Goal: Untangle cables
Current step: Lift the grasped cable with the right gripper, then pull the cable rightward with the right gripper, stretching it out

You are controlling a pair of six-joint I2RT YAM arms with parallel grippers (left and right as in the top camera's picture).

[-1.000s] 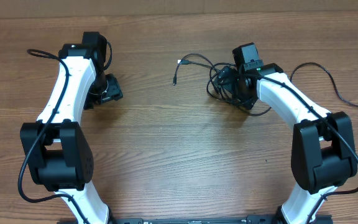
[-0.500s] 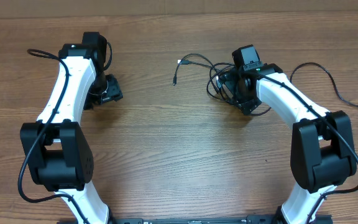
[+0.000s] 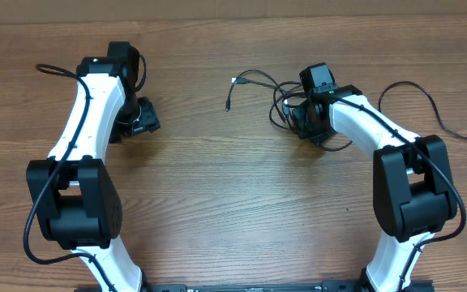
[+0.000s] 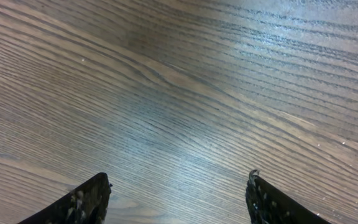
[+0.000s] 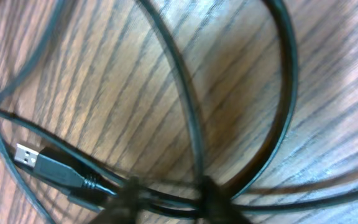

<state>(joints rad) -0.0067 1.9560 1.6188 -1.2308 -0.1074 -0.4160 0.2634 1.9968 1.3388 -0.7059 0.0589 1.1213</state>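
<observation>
Our right fingers (image 5: 219,202) show as dark blurs at the bottom of the right wrist view, tips a little apart and low among the cables (image 5: 191,124). Cords cross the gap between them, and we cannot tell whether any strand is clamped. A plug end (image 5: 42,163) lies just left of them on the wood.

Our left fingers (image 4: 86,202) are released and spread wide, with only bare bench (image 4: 179,93) between them.

From overhead, the cables lie as a looped tangle right of centre toward the far side, under the right wrist. A loose strand (image 3: 229,104) trails leftward, and the left arm (image 3: 87,105) is well apart.
</observation>
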